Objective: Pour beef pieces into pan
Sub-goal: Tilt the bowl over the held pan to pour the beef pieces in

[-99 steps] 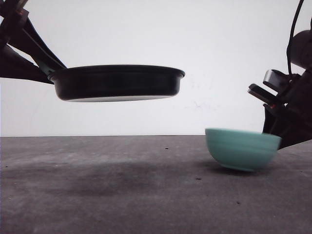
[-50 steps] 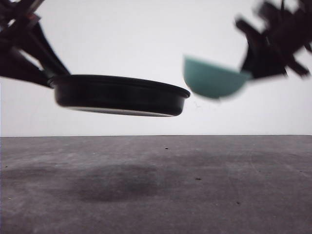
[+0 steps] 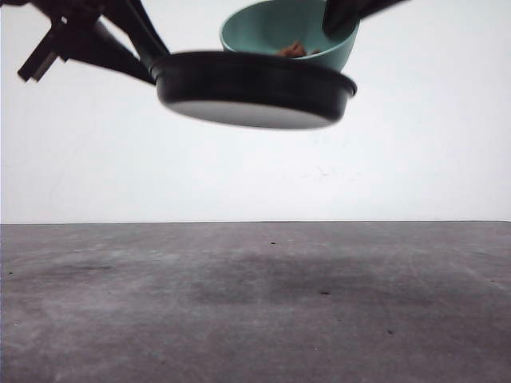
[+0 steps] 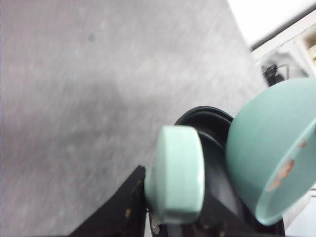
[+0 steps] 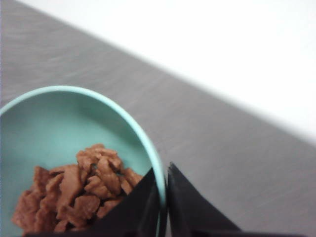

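The black pan hangs high above the table, slightly tilted, and my left gripper is shut on its mint-green handle. Just behind and above the pan's rim hangs the teal bowl, tilted toward the pan. My right gripper is shut on its rim. Reddish-brown beef pieces lie heaped low in the bowl, close to the right gripper, whose fingers pinch the rim from inside and outside. In the left wrist view the bowl leans over the pan, with beef pieces at its lip.
The grey table lies far below both arms, with only small dark specks on it. A white wall stands behind.
The right gripper has carried the bowl from the table at the right up and leftward to just above the pan and tilted it. The pan has risen and shifted right.
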`<state>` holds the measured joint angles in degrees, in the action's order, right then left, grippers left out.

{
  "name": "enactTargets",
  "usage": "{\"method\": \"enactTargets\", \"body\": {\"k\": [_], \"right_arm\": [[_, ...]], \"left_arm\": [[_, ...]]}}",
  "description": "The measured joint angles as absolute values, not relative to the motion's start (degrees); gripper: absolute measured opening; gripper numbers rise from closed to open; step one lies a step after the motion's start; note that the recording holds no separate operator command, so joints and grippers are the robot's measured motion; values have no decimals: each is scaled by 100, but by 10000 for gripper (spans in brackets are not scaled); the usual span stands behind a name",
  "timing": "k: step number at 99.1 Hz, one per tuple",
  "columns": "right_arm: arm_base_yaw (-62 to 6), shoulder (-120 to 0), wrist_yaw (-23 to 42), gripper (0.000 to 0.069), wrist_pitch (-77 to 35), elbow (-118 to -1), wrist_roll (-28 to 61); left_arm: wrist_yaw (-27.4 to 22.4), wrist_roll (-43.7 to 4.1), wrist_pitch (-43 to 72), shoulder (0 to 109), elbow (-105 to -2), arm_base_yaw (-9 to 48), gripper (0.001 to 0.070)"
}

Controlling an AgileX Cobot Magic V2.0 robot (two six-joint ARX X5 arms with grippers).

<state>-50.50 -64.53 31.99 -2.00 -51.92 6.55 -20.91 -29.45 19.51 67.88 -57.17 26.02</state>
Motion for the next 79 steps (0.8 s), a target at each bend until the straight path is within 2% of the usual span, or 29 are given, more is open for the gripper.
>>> {"method": "enactTargets", "body": {"k": [13, 32, 45, 55, 67, 79], "right_arm": [[-5511, -6490, 4038, 14, 735, -5192, 1776], [-5824, -6659, 4445, 13, 1774, -5192, 3647], [-5883, -6862, 4445, 13, 2274, -5192, 4847], [-5885, -6904, 4130, 13, 2757, -5192, 5647], [-5916, -6901, 4053, 13, 3203, -5192, 6289], [-5916, -6901, 4053, 13, 3312, -5192, 6569]], "left_arm": [[-2091, -2941, 1953, 6788, -5802, 2602, 62], [-2091, -2943, 2049, 6799, -5802, 2602, 62], [-2095, -2943, 2067, 6799, -5802, 2602, 62], [-2132, -2945, 2086, 6799, -5802, 2602, 62], [-2178, -2961, 2086, 6799, -5802, 2604, 62], [-2180, -2961, 2084, 6799, -5802, 2604, 62]]}}
